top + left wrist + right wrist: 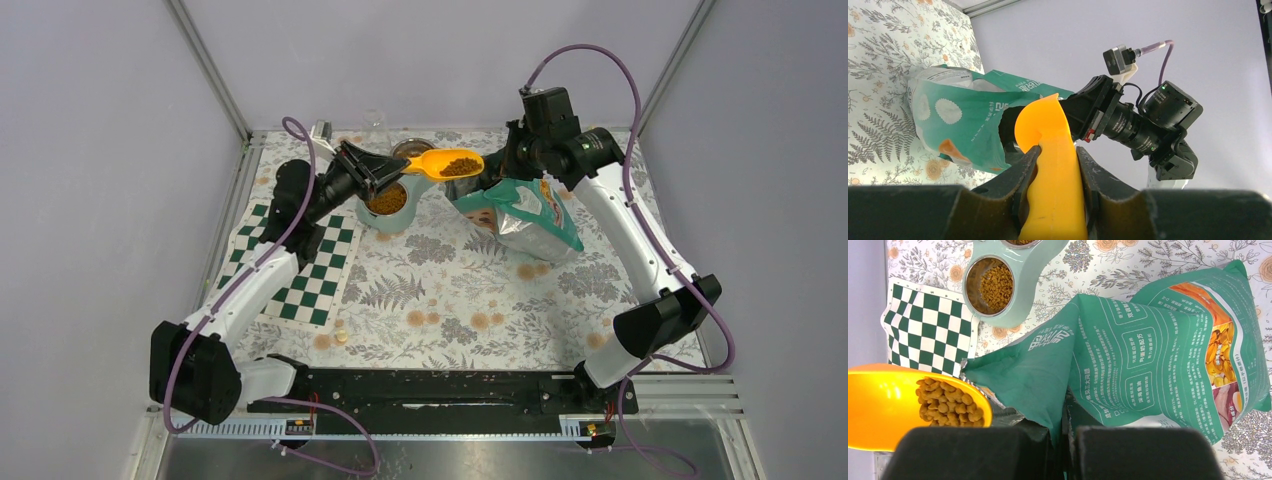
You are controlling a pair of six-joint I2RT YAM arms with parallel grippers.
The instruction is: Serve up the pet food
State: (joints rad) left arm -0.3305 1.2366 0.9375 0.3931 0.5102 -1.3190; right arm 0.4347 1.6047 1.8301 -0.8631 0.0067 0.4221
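The pet food is small, round, brown bits. A heap of it sits in an orange plastic scoop. The scoop is smooth and shiny, with a deep round end and a flat handle. More of the same food fills one round metal cup of a pale green dish. The dish's second cup is partly hidden, but brown food can be seen in it.

The left arm reaches over the dish. The left jaws are clenched on the scoop's handle, one black finger on each side. The full end of the scoop sticks out past the dish, up in the air, on the side toward the bag. The heap of food is at the far end of the scoop from the left jaws, and it is close to the right jaws.

The bag is green and white, thin and crinkly, with writing and food pictures on it. It leans beside the dish with its open, silver-lined mouth facing the scoop. The right arm comes down at the bag's top, and the right jaws pinch a fold of the bag's top edge between them.

The worktop wears a cloth with grey leaves and orange flowers. A green and white checked mat lies flat on the dish's other side, away from the bag.
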